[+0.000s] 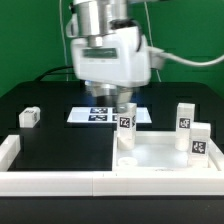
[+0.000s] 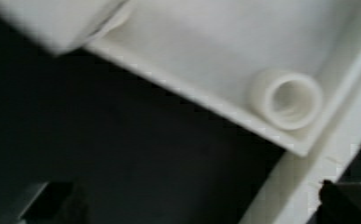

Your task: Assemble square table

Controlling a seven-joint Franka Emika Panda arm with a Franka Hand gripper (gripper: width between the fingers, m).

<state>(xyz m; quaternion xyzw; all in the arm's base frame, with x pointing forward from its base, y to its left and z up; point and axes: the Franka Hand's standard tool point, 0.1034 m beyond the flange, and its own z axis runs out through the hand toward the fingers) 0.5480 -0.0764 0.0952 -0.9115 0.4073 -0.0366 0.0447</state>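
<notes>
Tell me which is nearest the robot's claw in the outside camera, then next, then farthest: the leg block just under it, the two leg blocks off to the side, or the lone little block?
1. Leg block under the gripper, beneath it.
2. Two leg blocks, exterior view's right.
3. Lone block, far exterior view's left.

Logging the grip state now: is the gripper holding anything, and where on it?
Nothing is held. The gripper is open above the tabletop corner, near a leg.

Gripper (image 1: 123, 101) fingertips blurred but visible near upright leg block (image 1: 125, 124) in exterior view; arm cut off by top edge; tabletop slab (image 2: 195, 60) blurred, cropped in wrist view; tag patterns too small to read.
</notes>
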